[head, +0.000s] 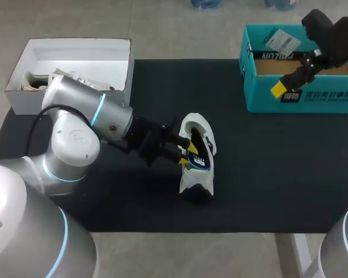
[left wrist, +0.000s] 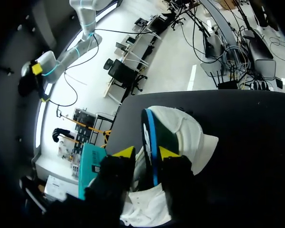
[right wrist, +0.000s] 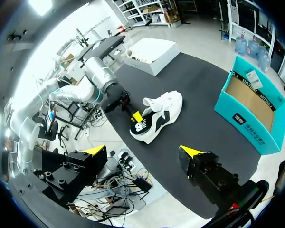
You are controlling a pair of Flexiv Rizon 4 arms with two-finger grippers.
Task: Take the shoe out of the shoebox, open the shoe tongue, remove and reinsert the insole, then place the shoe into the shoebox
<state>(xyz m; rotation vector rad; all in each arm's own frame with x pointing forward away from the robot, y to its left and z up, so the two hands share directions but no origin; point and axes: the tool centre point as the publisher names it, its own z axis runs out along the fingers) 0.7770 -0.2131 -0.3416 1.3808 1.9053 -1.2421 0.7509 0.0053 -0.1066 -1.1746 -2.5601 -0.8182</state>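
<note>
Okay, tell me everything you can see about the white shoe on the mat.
The white shoe lies on the black mat, near its middle. It looks like soft fabric, its upper slumped and spread open. A dark insole with a blue edge stands in the opening, between the left arm's jaws. Nothing else touches it.

We log a passage over the tabletop (head: 267,174) between shoe (head: 197,124) and teal shoebox (head: 261,95), well apart. Left hand (head: 189,153), at the shoe, blocks its left side; right hand (head: 280,87) overhangs the shoebox.
</note>
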